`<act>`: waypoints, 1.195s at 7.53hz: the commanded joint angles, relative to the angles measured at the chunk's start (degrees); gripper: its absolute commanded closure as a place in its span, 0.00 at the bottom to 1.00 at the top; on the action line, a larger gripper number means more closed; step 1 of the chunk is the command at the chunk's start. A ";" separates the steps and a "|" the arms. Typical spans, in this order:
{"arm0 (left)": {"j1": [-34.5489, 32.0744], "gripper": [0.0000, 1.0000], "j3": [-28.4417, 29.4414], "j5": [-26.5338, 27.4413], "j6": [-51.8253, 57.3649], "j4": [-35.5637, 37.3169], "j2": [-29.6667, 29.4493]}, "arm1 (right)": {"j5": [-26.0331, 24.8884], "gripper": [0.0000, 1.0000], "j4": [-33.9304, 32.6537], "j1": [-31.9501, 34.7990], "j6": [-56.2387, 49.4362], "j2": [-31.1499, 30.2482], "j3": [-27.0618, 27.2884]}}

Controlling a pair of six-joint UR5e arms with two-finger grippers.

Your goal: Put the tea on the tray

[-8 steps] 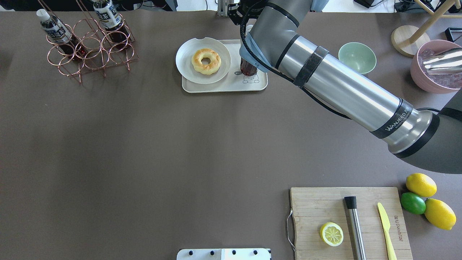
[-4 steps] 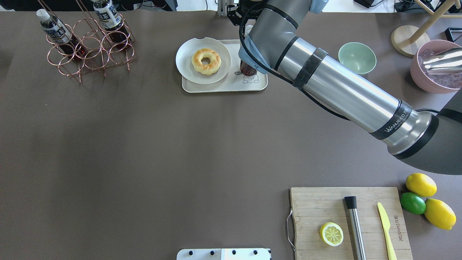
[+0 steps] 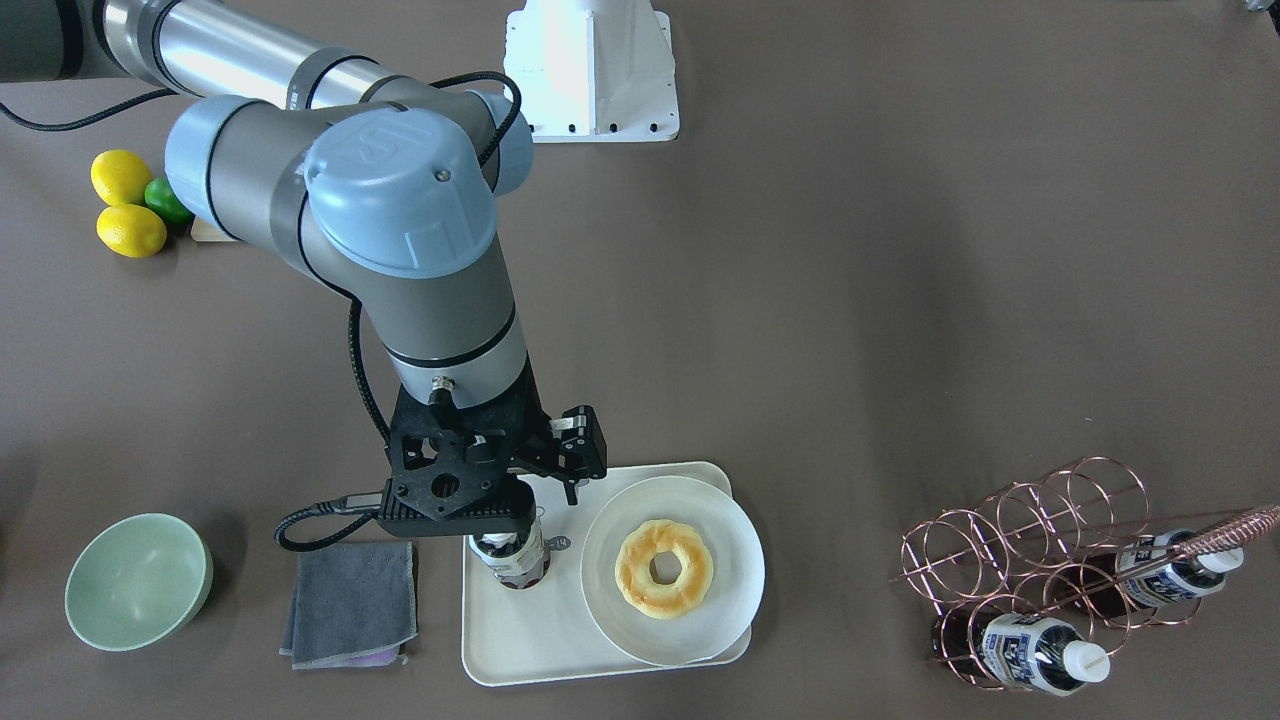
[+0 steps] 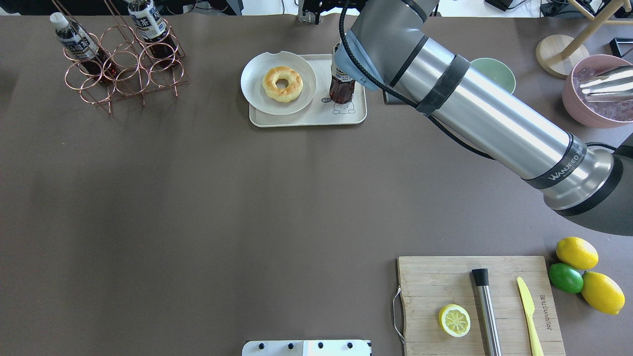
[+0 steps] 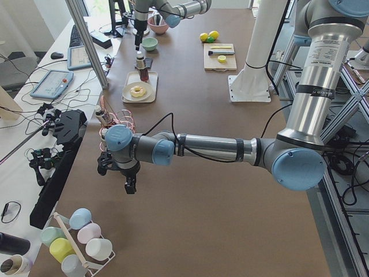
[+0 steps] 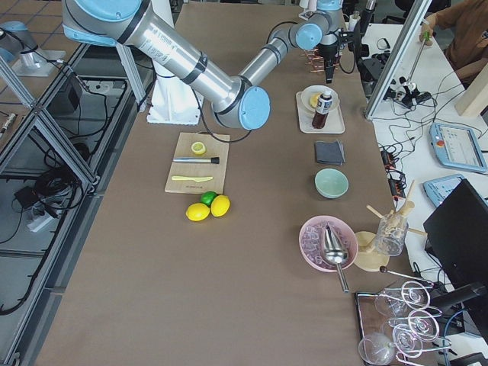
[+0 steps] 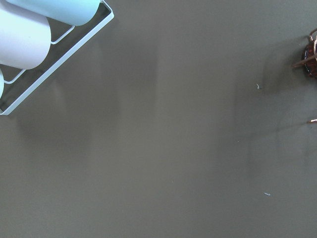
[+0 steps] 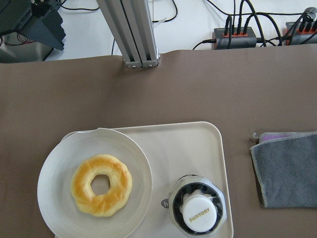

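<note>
Cream-white and with a raised rim, the tray [image 4: 306, 121] already carries the tea [image 4: 341, 90]. The bottle stands upright on the tray's floor, just beside the round plate [image 4: 255, 96] with the doughnut [image 4: 282, 84], on the side toward the grey cloth [image 8: 287, 168].

The right gripper [image 6: 329, 72] hangs directly over the bottle. Its wrist camera looks straight down on the white cap [image 8: 197, 214], and no finger shows around the bottle there. In the side view the gripper's tip seems to sit a little higher than the cap, not touching it. Whether its jaws are apart or together I cannot tell, because the black mount hides them from the front.

The bottle's long axis is vertical and it points up at the gripper — this relation decides the coming move. I judge the placing is nearly finished, and what remains is a straight lift along this axis, so that nothing brushes the cap and tips the bottle onto the plate.

The left gripper [image 5: 130, 184] is well apart, over bare table beyond the wire rack [image 4: 123, 69]. Its jaws cannot be judged either — so the right arm is clearly the nearer one.
</note>
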 commanded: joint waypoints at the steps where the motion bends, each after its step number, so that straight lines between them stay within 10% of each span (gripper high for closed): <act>1: -0.02 0.03 0.03 0.00 0.00 -0.06 -0.07 | 3.07 0.00 -14.07 3.74 -0.73 -1.42 10.56; 4: -0.02 0.03 -0.15 0.26 -0.09 -0.06 -0.42 | 2.46 0.00 -23.34 10.67 -12.70 -23.07 30.42; 9: -0.37 0.03 -0.23 0.26 -0.09 -0.15 0.37 | -0.01 0.00 -23.59 28.49 -59.82 -48.93 29.95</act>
